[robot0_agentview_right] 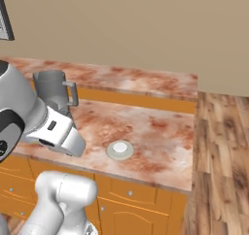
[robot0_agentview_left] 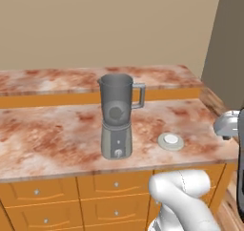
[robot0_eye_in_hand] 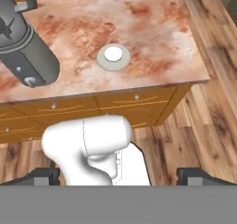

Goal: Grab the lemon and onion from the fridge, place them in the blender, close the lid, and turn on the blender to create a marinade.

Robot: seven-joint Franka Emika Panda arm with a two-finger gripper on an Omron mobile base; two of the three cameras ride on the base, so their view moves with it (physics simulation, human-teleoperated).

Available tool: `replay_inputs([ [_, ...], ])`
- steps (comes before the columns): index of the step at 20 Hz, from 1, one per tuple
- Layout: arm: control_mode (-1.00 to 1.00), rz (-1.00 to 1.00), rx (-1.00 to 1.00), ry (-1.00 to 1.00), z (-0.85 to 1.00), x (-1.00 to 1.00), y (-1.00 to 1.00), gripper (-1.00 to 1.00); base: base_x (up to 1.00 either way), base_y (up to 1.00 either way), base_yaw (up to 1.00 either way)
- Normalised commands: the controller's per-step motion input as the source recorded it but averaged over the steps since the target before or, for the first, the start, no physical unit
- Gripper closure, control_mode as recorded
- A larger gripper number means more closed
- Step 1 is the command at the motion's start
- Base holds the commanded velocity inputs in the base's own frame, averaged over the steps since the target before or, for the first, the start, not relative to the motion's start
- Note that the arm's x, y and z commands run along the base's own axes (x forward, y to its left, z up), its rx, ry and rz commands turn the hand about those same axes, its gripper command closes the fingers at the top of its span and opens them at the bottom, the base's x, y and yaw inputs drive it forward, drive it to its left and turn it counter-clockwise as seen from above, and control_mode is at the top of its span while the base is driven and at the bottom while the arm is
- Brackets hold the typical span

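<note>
Marbled countertop [robot0_agentview_left: 57, 134] with blender [robot0_agentview_left: 116, 118] and lid [robot0_agentview_left: 170, 141], gripper [robot0_eye_in_hand: 121, 176] spread wide, held high, looking down.

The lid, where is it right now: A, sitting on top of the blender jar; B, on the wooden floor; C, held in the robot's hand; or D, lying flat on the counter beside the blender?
D: the lid lies flat on the counter, apart from the blender on its handle side, and the jar's mouth is uncovered.
</note>
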Motion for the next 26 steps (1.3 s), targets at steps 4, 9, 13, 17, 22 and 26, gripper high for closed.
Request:
replay_inputs([
  [4,1.0,0.0,0.0,0.0,0.0,0.0,0.0,-1.0,-0.1,-1.0,-0.05],
  [9,1.0,0.0,0.0,0.0,0.0,0.0,0.0,-1.0,0.0,-1.0,-0.02],
  [13,1.0,0.0,0.0,0.0,0.0,0.0,0.0,-1.0,-0.12,-1.0,-0.01],
  [17,1.0,0.0,0.0,0.0,0.0,0.0,0.0,-1.0,-0.1,-1.0,-0.02],
  [22,1.0,0.0,0.0,0.0,0.0,0.0,0.0,-1.0,0.0,-1.0,0.0],
  [26,1.0,0.0,0.0,0.0,0.0,0.0,0.0,-1.0,0.0,-1.0,0.0],
])
